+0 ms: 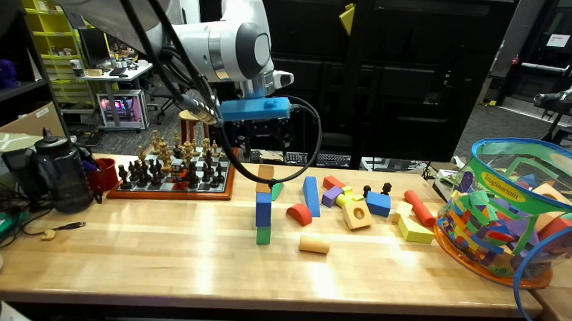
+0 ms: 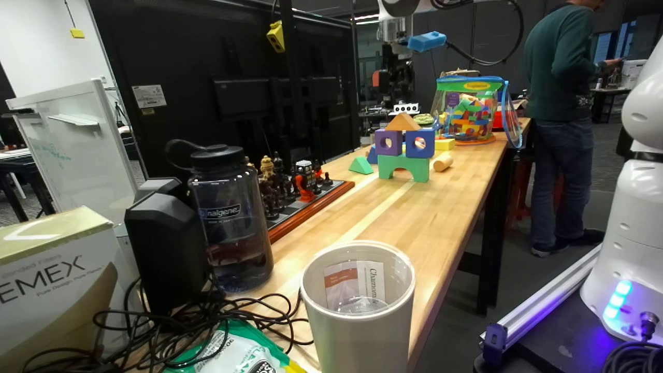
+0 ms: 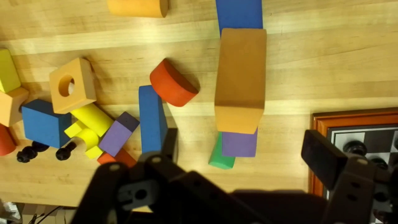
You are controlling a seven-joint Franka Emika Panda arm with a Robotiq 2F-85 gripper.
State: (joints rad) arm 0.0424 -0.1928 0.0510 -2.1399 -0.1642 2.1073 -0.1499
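Pincer [image 3: 247,150] released, jaws spread wide, above the table [image 1: 163,252]. Nearest: orange triangle block [image 3: 242,68], below the pincer, apart from it, set as roof of a tower [image 1: 264,206]. It bridges purple block [image 3: 239,144] and blue block [image 1: 263,215], side by side; blue one toward the table's long edge by the robot base [image 2: 619,233], purple one toward the long edge by the black panel [image 1: 392,88]. Both sit on green arch [image 2: 404,160], standing on the table. Green triangle [image 2: 361,166] just beside tower, panel side. Next out: blue wedge [image 3: 151,121] and red half-round [image 3: 171,85], close together; tan cylinder [image 1: 314,244] on its side, nearer robot-side edge. Chessboard [image 1: 166,195] near panel-side edge. Clustered past the wedge: holed tan block [image 3: 77,90], yellow cylinder [image 3: 94,119]. Farthest: clear bag of blocks [image 1: 502,186] at one table end, white cup [image 2: 357,342] at opposite end, robot-side corner.
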